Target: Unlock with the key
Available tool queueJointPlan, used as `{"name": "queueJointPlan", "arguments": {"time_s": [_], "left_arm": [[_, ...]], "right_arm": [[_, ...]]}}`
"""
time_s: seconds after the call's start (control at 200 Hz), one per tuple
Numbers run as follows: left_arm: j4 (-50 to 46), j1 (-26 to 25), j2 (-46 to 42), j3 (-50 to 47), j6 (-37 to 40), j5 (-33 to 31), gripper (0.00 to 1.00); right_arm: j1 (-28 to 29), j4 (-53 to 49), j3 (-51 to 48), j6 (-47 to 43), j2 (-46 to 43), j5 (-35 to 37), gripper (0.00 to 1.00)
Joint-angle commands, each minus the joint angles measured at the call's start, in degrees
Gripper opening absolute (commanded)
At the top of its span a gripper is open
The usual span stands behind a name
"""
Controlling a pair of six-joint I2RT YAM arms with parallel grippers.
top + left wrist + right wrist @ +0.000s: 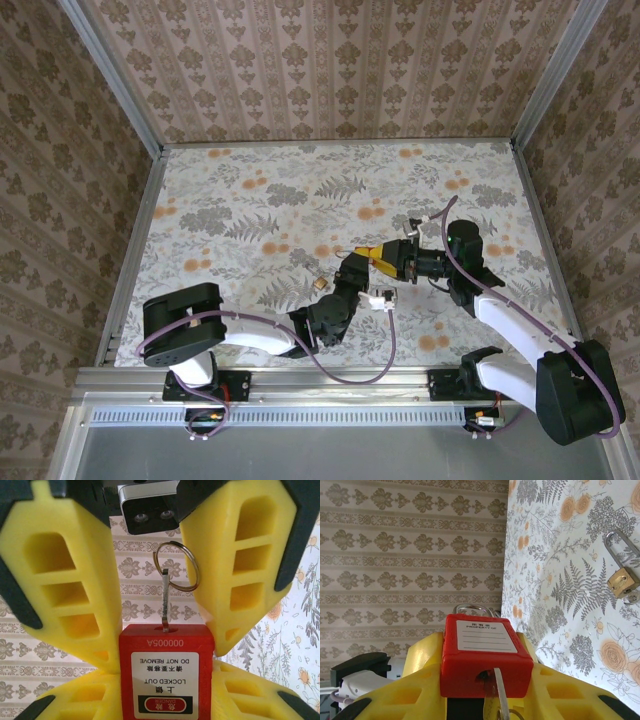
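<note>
Left claw [165, 700] clamped tight on the red padlock [485, 665], above the table [250, 200]. Key [165, 600] seated in its keyhole, shaft running along the padlock's length, ring [176, 566] aimed at the right claw [162, 640], about a third open on both sides of it, not touching.

Padlock [165, 680] near table [250, 190] centre, clamped in left gripper [352, 272]; key [165, 600] stands in padlock's keyhole, pointing at right gripper [392, 256]; right gripper's fingers [235, 555] sit either side of key, apart from it; left gripper comes in from left, right gripper from right, tips meeting; small padlock [322, 284] lies flat on table just left of left gripper; walls behind table and along both its sides
</note>
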Motion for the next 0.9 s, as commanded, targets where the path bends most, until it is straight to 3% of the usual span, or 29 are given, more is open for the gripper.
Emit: {"name": "queueJointPlan", "arguments": {"time_s": [0.0, 0.09, 0.32, 0.58, 0.895], "left_arm": [[2.60, -1.11, -0.58, 1.03, -1.16, 1.09, 0.00], [2.95, -1.12, -0.54, 0.81, -1.06, 0.91, 0.06], [3.48, -1.12, -0.41, 0.60, -0.46, 0.30, 0.11], [6.90, -1.07, 0.38, -0.37, 1.99, 0.03, 0.29], [-0.39, -1.03, -4.25, -1.18, -3.35, 0.53, 0.46]], "right_arm": [[0.45, 1.80, -0.57, -0.28, -0.27, 0.81, 0.34], [0.36, 0.87, -0.40, -0.76, -0.37, 1.56, 0.33], [0.31, 0.13, -0.48, -1.46, -1.04, 2.62, 0.29], [0.25, -5.65, 0.90, -5.59, -3.46, 4.27, 0.26], [-0.98, -8.90, 1.81, -7.49, -5.37, 5.13, 0.24]]}}
